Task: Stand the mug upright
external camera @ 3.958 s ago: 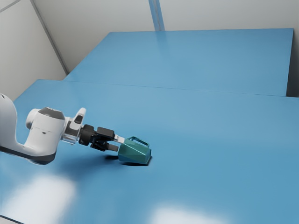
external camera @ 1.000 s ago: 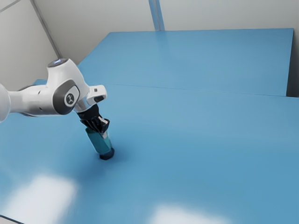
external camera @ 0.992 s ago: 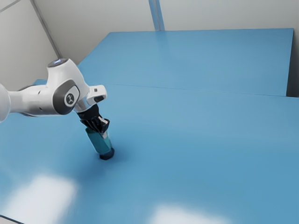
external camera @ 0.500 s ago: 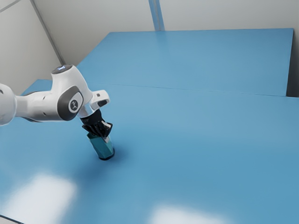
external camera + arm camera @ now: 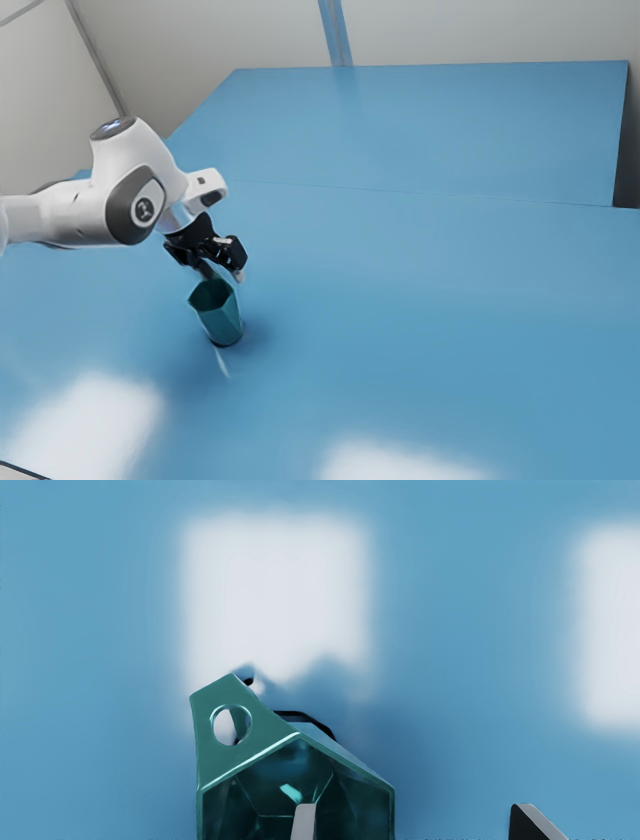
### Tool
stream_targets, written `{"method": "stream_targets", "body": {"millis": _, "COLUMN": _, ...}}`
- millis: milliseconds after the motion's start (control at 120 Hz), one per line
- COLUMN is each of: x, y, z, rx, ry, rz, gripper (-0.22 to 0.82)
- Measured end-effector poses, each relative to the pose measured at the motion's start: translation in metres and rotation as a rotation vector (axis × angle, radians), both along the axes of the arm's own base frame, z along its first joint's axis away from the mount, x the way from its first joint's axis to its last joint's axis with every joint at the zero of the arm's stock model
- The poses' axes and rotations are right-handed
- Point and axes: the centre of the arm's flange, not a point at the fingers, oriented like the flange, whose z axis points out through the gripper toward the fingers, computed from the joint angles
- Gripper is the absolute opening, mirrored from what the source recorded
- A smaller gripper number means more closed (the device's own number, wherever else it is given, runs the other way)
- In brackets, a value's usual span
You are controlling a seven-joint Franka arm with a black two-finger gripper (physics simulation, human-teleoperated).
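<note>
The teal, many-sided mug [image 5: 222, 318] has its base down at the table and its mouth facing up, leaning a little toward the exterior view's left; whether its base rests flat cannot be told. Just above its rim is my gripper [image 5: 223, 274], fingers spread apart. In the wrist view, my open gripper [image 5: 418, 812] has one finger [image 5: 303, 824] over or inside the mouth of the mug [image 5: 245, 760] and the other outside the mug's wall. The handle, with a round hole, juts out on a side away from the fingers.
Blue table surface [image 5: 420, 300] surrounds the mug, with bright reflections near the front. Behind it lies a second blue surface [image 5: 420, 130], backed by pale walls. My arm comes in from the exterior view's left.
The mug was lying on its side at first, then was held tilted and lowered to the table. Since the last earlier picture, my fingers have opened and the hand has risen, exposing the mug's rim.
</note>
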Motion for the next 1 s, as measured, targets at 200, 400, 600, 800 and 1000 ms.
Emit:
{"method": "stream_targets", "body": {"millis": 200, "x": 0.012, "y": -0.012, "z": 0.047, "rx": 0.003, "ry": -0.016, "rz": -0.019, "gripper": 0.51}}
{"method": "stream_targets", "body": {"millis": 400, "x": 0.036, "y": -0.011, "z": 0.089, "rx": 0.002, "ry": 0.039, "rz": -0.029, "gripper": 0.56}}
{"method": "stream_targets", "body": {"millis": 600, "x": 0.049, "y": -0.008, "z": 0.134, "rx": 0.025, "ry": 0.08, "rz": -0.045, "gripper": 0.58}}
{"method": "stream_targets", "body": {"millis": 800, "x": 0.058, "y": 0.0, "z": 0.178, "rx": 0.033, "ry": 0.101, "rz": -0.042, "gripper": 0.58}}
{"method": "stream_targets", "body": {"millis": 1000, "x": 0.065, "y": 0.005, "z": 0.19, "rx": 0.033, "ry": 0.132, "rz": -0.037, "gripper": 0.59}}
